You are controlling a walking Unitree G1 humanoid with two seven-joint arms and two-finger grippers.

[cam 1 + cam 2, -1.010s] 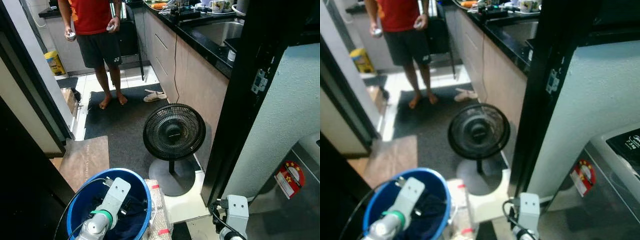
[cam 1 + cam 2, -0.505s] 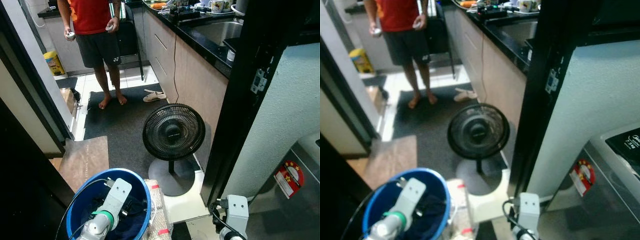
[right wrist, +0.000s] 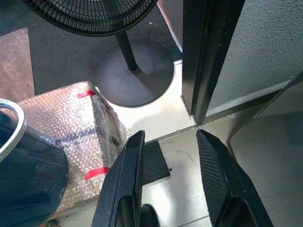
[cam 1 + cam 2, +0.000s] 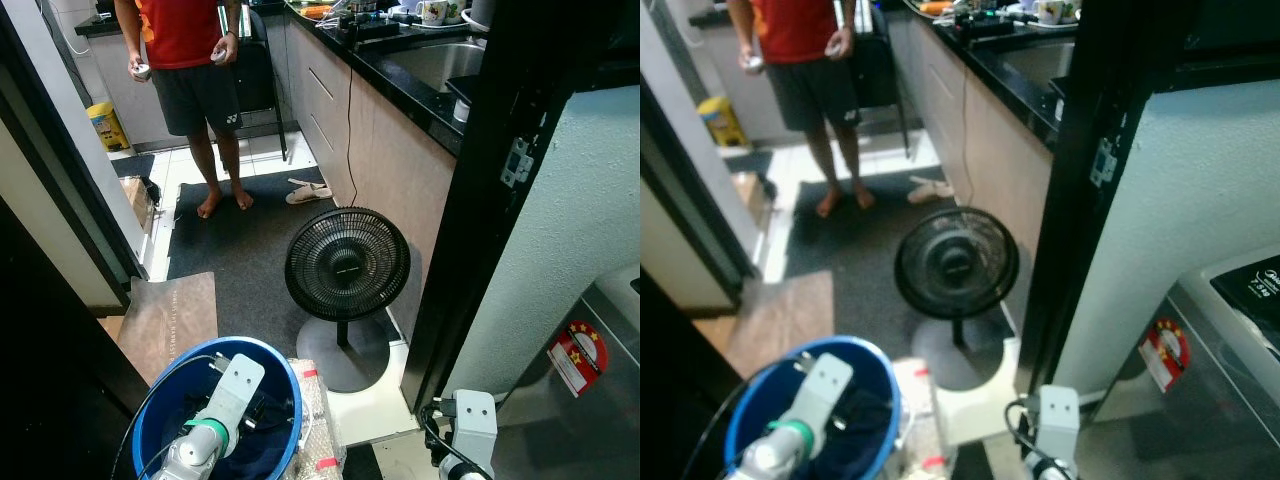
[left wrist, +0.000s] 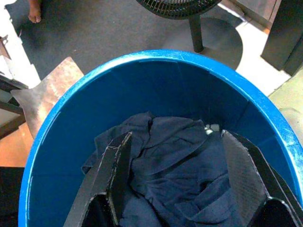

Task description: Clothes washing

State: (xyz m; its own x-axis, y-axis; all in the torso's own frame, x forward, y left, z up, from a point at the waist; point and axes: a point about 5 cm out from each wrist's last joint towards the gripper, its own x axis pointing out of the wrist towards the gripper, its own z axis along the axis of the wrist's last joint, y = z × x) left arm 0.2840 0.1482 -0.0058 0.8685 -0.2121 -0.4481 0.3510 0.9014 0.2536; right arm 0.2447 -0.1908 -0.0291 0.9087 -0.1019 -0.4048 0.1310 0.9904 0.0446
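From the head camera I see my left gripper (image 4: 262, 412) reaching down into the blue bucket (image 4: 283, 373), which stands just beside the base of the black floor fan (image 4: 347, 264); a bubble-wrapped box (image 4: 318, 412) sits between bucket and fan base. A person (image 4: 190, 60) stands well beyond the fan, on the far side of the dark mat, and the corner of the washing machine (image 4: 600, 330) shows on the other side of the door frame from the fan. In the left wrist view my fingers (image 5: 116, 165) are spread wide, straddling the dark blue clothes (image 5: 173, 175) heaped in the bucket's bottom, not yet closed on them. In the right wrist view my right gripper (image 3: 168, 156) hangs idle over the tiled floor near the fan's base, fingers apart and empty. I judge the job barely begun: the clothes all appear to remain in the bucket, so grasping, lifting and carrying to the machine remain.
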